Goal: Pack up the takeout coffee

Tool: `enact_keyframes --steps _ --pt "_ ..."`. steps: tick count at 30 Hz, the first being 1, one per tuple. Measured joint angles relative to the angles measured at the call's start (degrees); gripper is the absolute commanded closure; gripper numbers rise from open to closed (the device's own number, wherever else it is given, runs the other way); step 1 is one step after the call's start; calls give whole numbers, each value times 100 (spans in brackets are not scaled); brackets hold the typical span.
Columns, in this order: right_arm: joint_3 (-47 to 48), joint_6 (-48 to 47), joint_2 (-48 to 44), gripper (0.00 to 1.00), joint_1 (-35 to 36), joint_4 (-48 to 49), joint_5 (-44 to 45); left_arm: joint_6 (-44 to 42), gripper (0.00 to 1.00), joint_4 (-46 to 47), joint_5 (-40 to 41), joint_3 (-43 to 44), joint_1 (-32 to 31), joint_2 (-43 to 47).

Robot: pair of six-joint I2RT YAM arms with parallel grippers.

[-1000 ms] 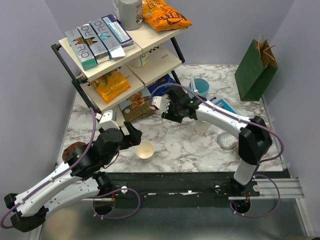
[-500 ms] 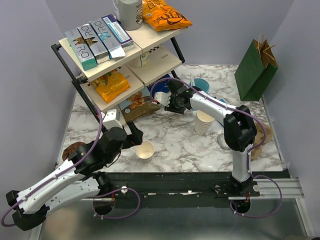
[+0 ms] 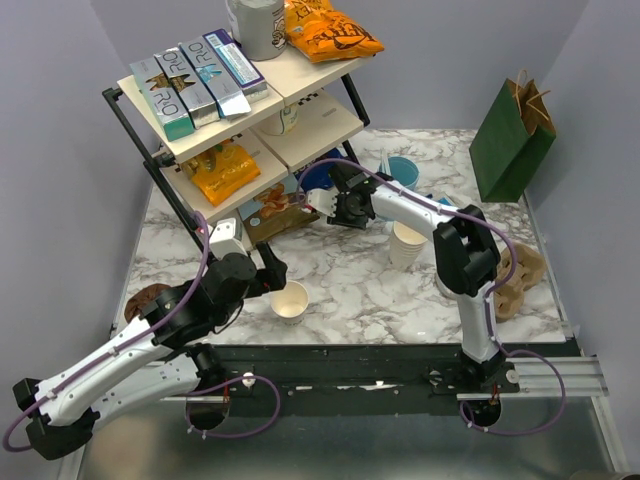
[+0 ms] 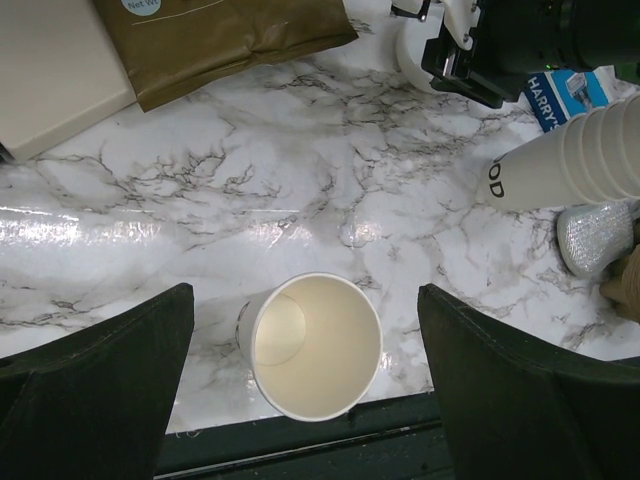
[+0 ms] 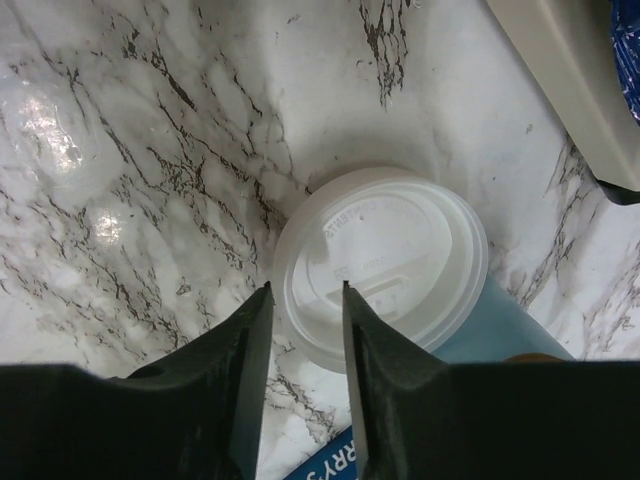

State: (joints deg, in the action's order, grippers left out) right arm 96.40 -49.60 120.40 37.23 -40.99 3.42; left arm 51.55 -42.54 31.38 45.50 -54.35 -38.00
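The takeout coffee's cup [image 3: 290, 299] is a small cream paper cup standing upright near the table's front edge, open-topped with no lid on it. My left gripper [image 4: 305, 292] hangs wide open above it, one finger on each side of the cup [image 4: 315, 345], touching nothing. A round white plastic lid [image 5: 400, 260] lies near the shelf foot. My right gripper [image 5: 305, 288] stands over the lid's near rim with jaws narrowed, a gap still showing between them. In the top view the right gripper [image 3: 337, 208] hides the lid.
A stack of lidless cream cups [image 3: 408, 243] stands mid-right, a light blue cup with white sticks [image 3: 402, 172] behind it. A green paper bag [image 3: 512, 140] stands back right. The shelf rack [image 3: 240, 110] and a brown pouch [image 3: 275, 212] crowd the back left. A brown cardboard cup carrier lies right.
My right arm has come down lower toward the table, and its jaws have narrowed over the lid. The left arm and the cup have hardly moved.
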Motion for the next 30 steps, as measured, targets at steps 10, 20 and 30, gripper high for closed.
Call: enact_keyframes --steps 10,20,30 --pt "61 4 85 71 -42 -79 -2 -31 1 -4 0 2 0 -87" --pt "105 11 142 84 -52 -227 -39 -35 1 -4 4 2 0 -96" --pt "197 7 144 99 -59 -385 -166 -35 1 -2 4 2 0 -79"
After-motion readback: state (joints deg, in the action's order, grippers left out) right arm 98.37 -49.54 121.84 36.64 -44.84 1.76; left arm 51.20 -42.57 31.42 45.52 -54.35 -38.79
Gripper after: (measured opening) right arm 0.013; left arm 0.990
